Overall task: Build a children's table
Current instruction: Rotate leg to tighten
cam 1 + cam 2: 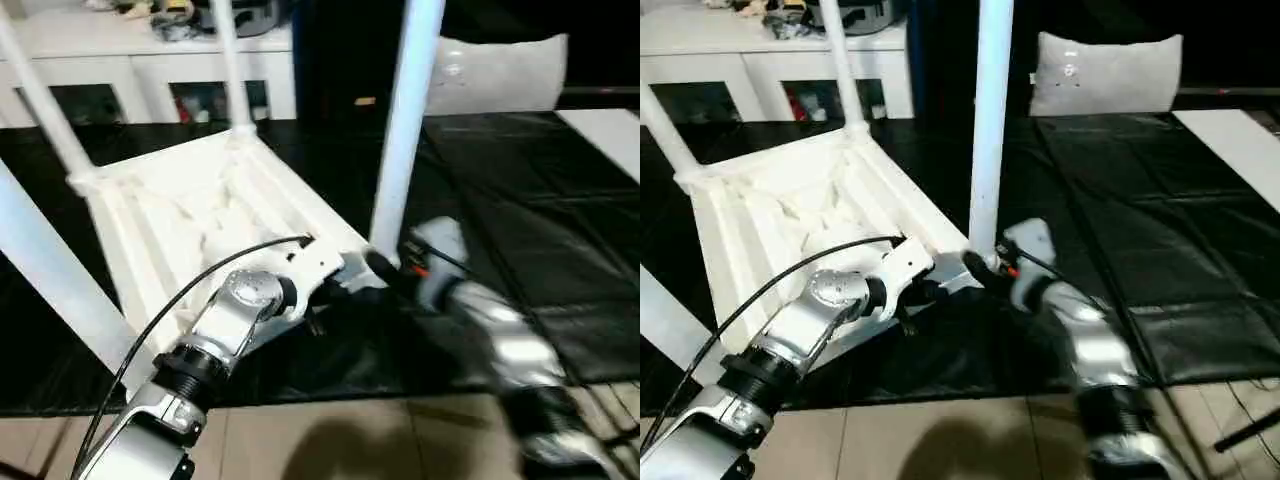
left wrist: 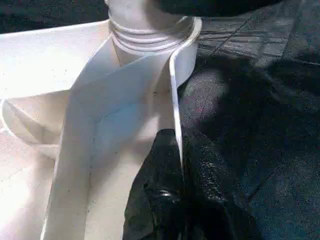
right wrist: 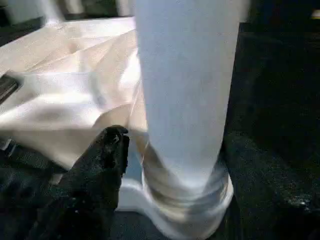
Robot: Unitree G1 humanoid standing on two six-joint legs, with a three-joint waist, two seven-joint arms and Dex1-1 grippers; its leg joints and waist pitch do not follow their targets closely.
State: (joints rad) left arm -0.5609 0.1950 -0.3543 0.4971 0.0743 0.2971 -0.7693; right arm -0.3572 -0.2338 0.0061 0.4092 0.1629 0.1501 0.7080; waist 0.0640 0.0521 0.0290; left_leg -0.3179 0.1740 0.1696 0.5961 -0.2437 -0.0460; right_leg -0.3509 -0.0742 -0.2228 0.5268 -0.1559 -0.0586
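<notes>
The children's table lies upside down on a black mat, its ribbed white top facing up. Legs stand in its corner sockets: two at the back, one at the near left and one at the near right. My left gripper is shut on the thin rim of the top, close to the near-right socket. My right gripper is at the foot of the near-right leg. One black finger stands a little apart from the leg; the other is on the other side of it.
A white cabinet with glass doors stands behind the table. A grey pillow lies at the back right, and a white panel at the far right. The black mat ends at a tiled floor near me.
</notes>
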